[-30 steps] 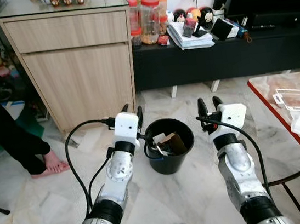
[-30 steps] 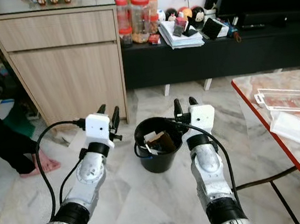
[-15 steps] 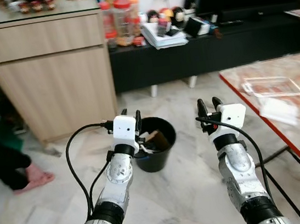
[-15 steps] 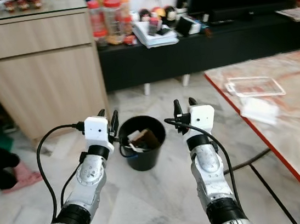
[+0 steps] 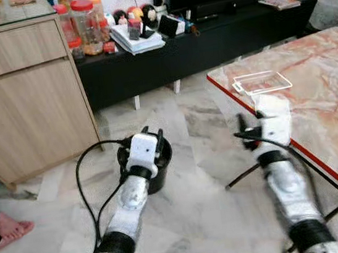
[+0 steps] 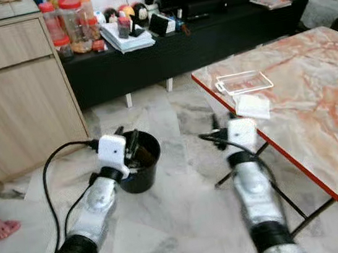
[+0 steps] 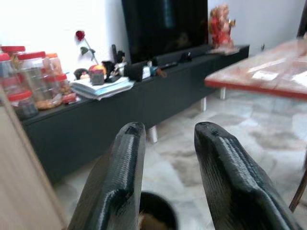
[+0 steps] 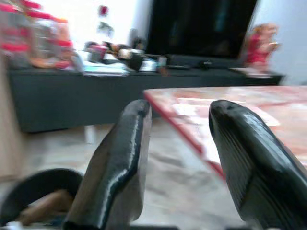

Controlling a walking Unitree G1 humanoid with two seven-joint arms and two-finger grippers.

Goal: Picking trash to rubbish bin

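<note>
Camera swung right, bin point(image 6: 137, 162) beyond left jaws

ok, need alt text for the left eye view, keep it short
Both grippers, left and right, are raised with fingers open and empty over a marble floor. A black rubbish bin stands behind the left one; a red-edged marble table carrying a clear tray lies to the right.

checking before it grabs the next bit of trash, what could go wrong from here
1. The right gripper hovers open, higher than the red edge of the marble table; reaching for the white packet or the clear tray, its fingers could knock that edge.
2. The left gripper sits high up and short of the black bin; a low swing might tip it.
3. Loose black cables hang off both arms and could snag the table's frame.
</note>
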